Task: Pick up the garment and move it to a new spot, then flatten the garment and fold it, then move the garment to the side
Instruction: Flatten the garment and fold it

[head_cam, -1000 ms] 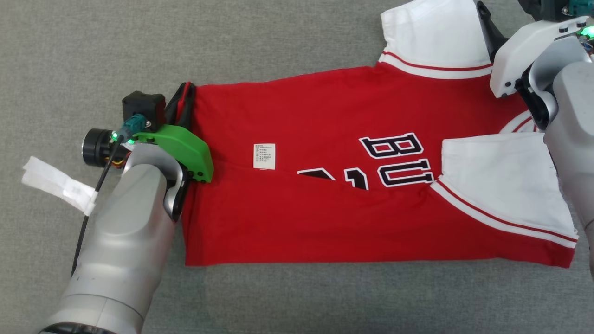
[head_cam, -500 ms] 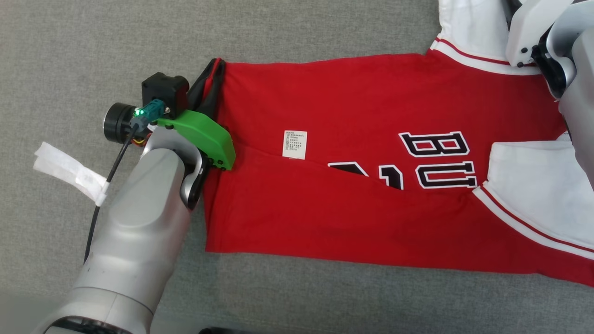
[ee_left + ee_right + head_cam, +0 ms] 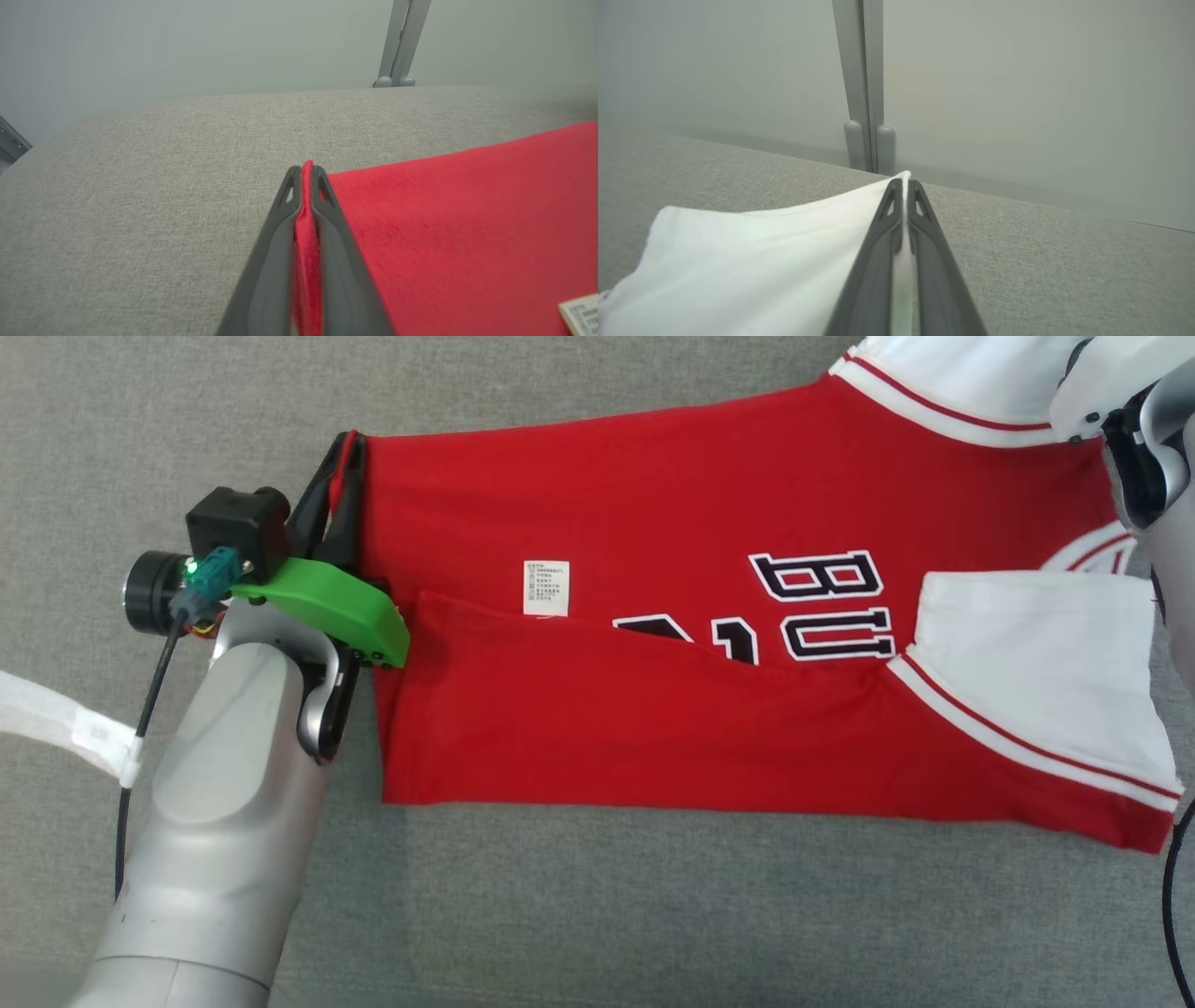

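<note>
The garment (image 3: 653,523) is a red jersey with white sleeves and black-and-white lettering, lying partly folded on the grey cloth surface. Its near half is folded up over the middle. My left gripper (image 3: 344,443) is shut on the red far-left corner of the garment (image 3: 467,210); in the left wrist view the red cloth shows pinched between the two dark fingers (image 3: 280,224) of that gripper (image 3: 305,169). My right gripper (image 3: 903,183) is shut on the edge of the far white sleeve (image 3: 761,252). In the head view my right wrist (image 3: 1116,392) sits at the top right corner over that sleeve.
The grey fabric surface (image 3: 653,896) runs wide on all sides. A white label (image 3: 546,588) lies on the red cloth. A white tape tag (image 3: 56,728) hangs on my left arm's cable. A pale wall with a grey post (image 3: 864,93) stands behind the surface.
The right gripper's fingers have shut on the white sleeve edge. The head camera has shifted, so the whole picture moved. The left gripper keeps its hold on the red corner.
</note>
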### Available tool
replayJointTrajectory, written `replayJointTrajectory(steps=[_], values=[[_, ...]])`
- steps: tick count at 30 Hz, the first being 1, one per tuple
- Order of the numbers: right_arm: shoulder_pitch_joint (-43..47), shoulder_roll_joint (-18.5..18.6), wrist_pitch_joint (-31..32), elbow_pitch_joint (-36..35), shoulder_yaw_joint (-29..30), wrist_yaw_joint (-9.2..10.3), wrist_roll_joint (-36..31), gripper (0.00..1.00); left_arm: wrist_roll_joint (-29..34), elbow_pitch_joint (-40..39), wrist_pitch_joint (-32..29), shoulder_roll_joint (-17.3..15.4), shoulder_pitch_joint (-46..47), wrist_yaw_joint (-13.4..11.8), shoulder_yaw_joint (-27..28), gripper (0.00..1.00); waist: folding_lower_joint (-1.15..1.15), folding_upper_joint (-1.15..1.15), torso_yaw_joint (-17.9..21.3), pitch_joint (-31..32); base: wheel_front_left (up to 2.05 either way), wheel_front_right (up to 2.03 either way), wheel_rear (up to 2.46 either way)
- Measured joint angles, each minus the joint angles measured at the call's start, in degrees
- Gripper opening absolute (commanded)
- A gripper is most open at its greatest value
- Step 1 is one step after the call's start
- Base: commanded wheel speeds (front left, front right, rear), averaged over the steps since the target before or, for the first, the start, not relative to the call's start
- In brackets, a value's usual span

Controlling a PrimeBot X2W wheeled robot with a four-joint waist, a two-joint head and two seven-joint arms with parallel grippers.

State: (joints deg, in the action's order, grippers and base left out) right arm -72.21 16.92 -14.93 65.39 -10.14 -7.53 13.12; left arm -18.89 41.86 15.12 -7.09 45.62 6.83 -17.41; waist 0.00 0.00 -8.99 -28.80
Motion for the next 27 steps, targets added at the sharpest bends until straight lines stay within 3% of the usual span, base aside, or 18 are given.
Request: replayJointTrajectory(steps=[5,13,27], values=[[7.25,-1.42,-0.05,-10.09,4.25,0.0,-0.62,0.0,2.67,-2.72,0.01,-0.93,-3.64,0.0,2.9,0.0,0.0,0.0,1.54,2.49,0.0,0.0,0.0],[21.13,-4.12,-0.07,-21.6,5.17,0.0,1.22,0.0,6.28,-5.56,0.01,-1.78,-11.05,0.2,6.14,0.0,0.0,0.0,4.51,7.22,0.0,0.0,0.0],[41.74,-6.49,-0.07,-30.17,6.17,0.0,7.11,0.0,10.48,-9.44,0.0,-0.98,-23.08,0.31,8.69,0.0,0.0,0.0,8.92,14.76,0.0,0.0,0.0]])
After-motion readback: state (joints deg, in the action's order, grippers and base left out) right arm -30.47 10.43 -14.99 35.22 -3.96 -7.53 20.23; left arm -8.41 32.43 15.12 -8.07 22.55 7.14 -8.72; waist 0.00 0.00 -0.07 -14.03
